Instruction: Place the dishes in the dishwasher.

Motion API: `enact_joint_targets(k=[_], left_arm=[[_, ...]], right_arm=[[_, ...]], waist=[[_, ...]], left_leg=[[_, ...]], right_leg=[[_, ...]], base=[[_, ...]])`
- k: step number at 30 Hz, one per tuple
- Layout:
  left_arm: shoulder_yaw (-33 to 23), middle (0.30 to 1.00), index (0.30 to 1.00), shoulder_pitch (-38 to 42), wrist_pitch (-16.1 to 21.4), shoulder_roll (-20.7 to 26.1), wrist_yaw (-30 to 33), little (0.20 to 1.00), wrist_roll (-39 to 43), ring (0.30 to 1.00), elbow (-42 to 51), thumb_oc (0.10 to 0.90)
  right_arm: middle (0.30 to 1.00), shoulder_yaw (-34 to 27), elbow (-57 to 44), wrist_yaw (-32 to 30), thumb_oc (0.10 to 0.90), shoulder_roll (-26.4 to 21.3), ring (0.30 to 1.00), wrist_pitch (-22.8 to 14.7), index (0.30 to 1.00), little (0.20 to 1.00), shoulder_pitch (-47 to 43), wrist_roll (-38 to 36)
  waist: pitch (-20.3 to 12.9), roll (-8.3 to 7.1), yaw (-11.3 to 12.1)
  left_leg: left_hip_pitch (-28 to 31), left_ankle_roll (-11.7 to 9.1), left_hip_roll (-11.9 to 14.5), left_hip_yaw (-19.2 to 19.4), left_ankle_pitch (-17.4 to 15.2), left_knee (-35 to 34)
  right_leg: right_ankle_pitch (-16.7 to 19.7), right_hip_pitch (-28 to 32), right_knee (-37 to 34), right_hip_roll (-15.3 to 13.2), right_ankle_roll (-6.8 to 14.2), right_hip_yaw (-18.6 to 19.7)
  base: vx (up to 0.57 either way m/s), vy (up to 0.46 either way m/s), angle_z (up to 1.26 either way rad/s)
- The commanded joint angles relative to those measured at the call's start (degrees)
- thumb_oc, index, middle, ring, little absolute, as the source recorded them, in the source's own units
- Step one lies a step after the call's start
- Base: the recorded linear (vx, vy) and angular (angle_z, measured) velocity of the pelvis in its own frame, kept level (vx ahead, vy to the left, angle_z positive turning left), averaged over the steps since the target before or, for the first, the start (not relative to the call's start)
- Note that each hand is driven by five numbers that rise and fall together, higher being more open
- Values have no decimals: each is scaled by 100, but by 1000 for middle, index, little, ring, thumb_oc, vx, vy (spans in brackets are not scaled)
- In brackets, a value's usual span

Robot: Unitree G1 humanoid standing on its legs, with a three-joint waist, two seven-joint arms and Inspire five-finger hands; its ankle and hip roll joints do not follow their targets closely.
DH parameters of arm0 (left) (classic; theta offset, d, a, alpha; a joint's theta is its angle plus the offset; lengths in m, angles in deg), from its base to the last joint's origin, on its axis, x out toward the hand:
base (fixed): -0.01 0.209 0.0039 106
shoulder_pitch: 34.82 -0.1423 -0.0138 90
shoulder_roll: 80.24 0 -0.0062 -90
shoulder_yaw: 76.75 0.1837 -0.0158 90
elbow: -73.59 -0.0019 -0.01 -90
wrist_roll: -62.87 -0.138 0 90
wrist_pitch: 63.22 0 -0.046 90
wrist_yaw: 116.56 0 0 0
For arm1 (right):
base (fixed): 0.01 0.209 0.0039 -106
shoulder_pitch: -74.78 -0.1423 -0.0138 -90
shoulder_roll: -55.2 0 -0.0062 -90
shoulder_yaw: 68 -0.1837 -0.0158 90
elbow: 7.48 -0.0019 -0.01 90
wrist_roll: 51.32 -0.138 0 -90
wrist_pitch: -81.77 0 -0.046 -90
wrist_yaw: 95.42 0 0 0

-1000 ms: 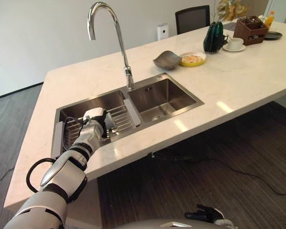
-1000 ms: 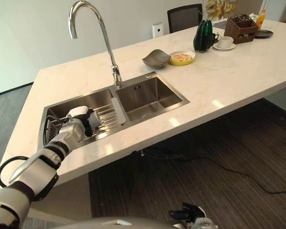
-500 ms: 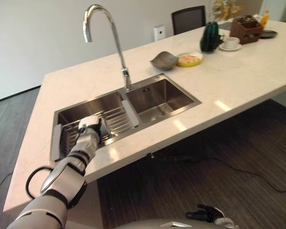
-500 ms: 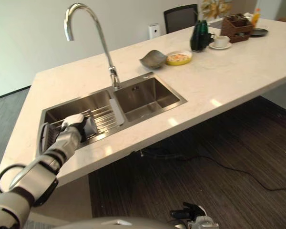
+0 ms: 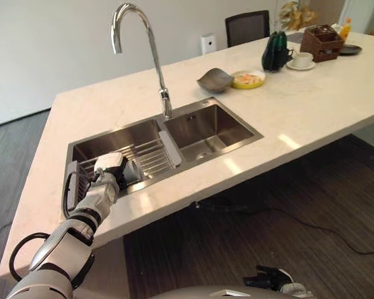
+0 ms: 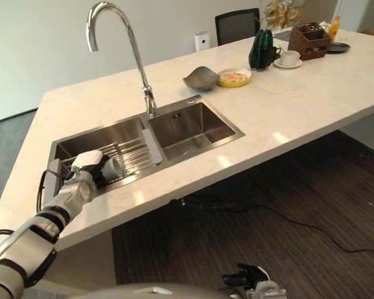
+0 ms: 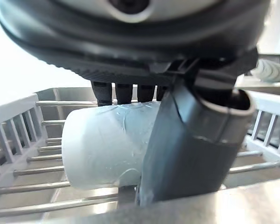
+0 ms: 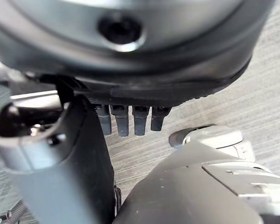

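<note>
My left hand [image 5: 105,182] reaches into the left basin of the steel sink [image 5: 219,111], over the wire dish rack [image 5: 151,157]. Its fingers [image 7: 126,93] and thumb [image 7: 191,140] are curled round a pale cup [image 7: 105,144], which lies on its side just above the rack's bars. The same cup [image 6: 111,169] shows beside the hand near the rack's middle. More dishes stand far back on the counter: a grey bowl [image 5: 215,79], a yellow plate [image 5: 250,79] and a white cup on a saucer [image 5: 302,60]. My right hand [image 5: 269,278] hangs low over the floor, fingers relaxed.
A tall curved faucet [image 5: 151,53] rises behind the sink. The right basin [image 5: 206,128] holds nothing. A dark green vase [image 5: 275,51], a brown basket [image 5: 323,41] and a dark plate [image 5: 352,48] stand at the counter's far right. A chair [image 5: 247,26] is behind it.
My left hand has slid leftwards along the rack toward its near left end and closed round the cup. The head camera has shifted slightly. The right hand has stayed put.
</note>
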Motion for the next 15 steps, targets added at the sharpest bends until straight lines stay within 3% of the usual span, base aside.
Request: enact_joint_targets(k=[1, 6, 7, 15], left_arm=[[-255, 300, 300, 79, 335, 243, 765, 300, 132, 300, 845, 400], [-446, 300, 300, 472, 409, 286, 1365, 300, 215, 300, 1800, 400], [-755, 300, 300, 711, 378, 232, 1569, 300, 448, 300, 2387, 400], [-1207, 300, 300, 948, 516, -4, 1403, 300, 948, 300, 4444, 400]], right_arm=[[900, 146, 253, -80, 800, 130, 900, -1, 900, 900, -30, -50], [900, 258, 312, -64, 800, 199, 900, -11, 900, 900, 28, -58], [900, 292, 251, -121, 800, 252, 900, -47, 900, 900, 83, -96], [900, 343, 220, -251, 800, 283, 900, -56, 900, 900, 23, -142]], waist=[[241, -359, -8], [226, -437, 58], [201, -468, 87], [168, -503, 226]], left_leg=[[392, -290, 244, -450, -337, 44], [367, -311, 275, -528, -319, 44], [360, -320, 295, -567, -324, 44], [331, -311, 300, -673, -340, 44]], right_leg=[[697, 283, -957, -289, 346, -535], [661, 354, -957, -288, 335, -657], [645, 385, -957, -298, 327, -711], [602, 468, -957, -303, 290, -856]], base=[[-26, -9, 18], [-12, -5, 31], [-7, 1, 12], [0, 5, 6]])
